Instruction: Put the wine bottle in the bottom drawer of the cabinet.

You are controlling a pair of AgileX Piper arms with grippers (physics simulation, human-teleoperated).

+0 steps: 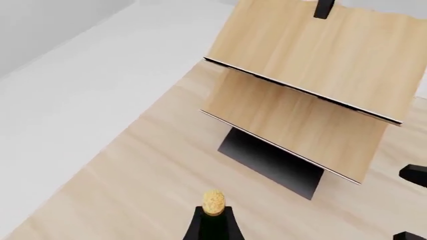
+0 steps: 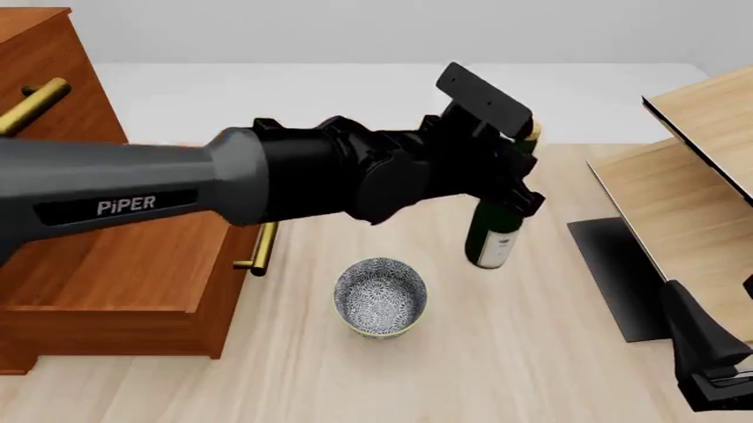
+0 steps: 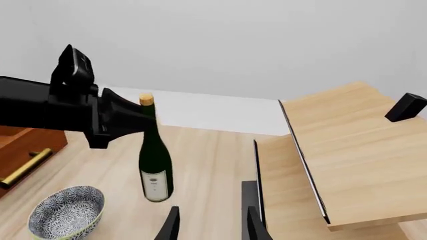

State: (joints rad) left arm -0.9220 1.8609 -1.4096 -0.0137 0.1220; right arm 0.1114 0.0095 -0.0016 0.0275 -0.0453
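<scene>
The wine bottle (image 2: pixel 492 236) is upright, dark green with a tan cork and a white label, right of the bowl; it also shows in the right wrist view (image 3: pixel 155 165). My left gripper (image 2: pixel 518 172) reaches across from the left and is shut on its neck just below the cork (image 1: pixel 213 201). I cannot tell whether its base touches the table. The cabinet (image 2: pixel 70 53) stands at the left. Its bottom drawer (image 2: pixel 118 264) juts forward, with its brass handle (image 2: pixel 264 247) facing the bowl. My right gripper (image 3: pixel 210 225) is open and empty at the near right (image 2: pixel 711 374).
A patterned bowl (image 2: pixel 379 297) sits on the table between the drawer and the bottle. A pale wooden shelf unit (image 2: pixel 694 176) with a black base (image 2: pixel 618 273) stands at the right. An upper drawer handle (image 2: pixel 35 101) shows at the far left.
</scene>
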